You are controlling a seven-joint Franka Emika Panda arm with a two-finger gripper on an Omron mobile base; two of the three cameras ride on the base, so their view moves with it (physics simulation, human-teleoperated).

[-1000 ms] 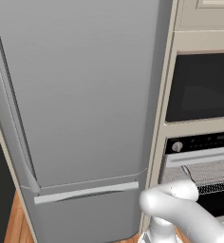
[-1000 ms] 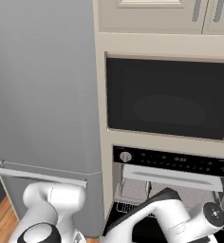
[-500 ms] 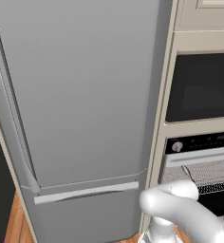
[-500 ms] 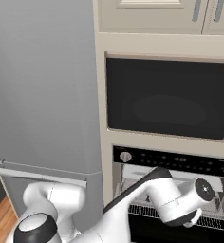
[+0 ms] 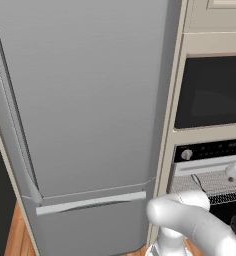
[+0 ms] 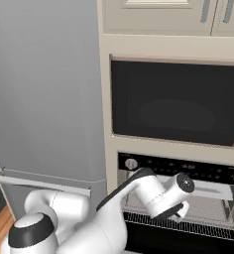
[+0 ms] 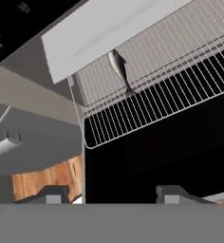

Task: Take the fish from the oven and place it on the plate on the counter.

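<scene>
So far, hardly any of the job looks done. The fish (image 7: 119,66) lies on the wire rack (image 7: 166,61) inside the oven (image 7: 147,90), close to the rack's left end and just under the pale edge of the oven's front panel. Nothing is touching it. In the hand view the gripper (image 7: 113,194) has its 2 fingertips (image 7: 52,194) standing well apart with nothing between them, and the fish sits far from them, up in the frame.

From the right base view, the arm's wrist hangs in front of the oven opening, below the control strip with its round knob (image 6: 131,163), pointed in at the rack. The rack (image 7: 152,114) that carries the fish juts out toward the camera.

What is left, by my reading, is nearly everything: reach in to the fish, close on it, draw it out clear of the rack, carry it to the plate on the counter and set it down. The oven already stands open, so that much is out of the way.
</scene>
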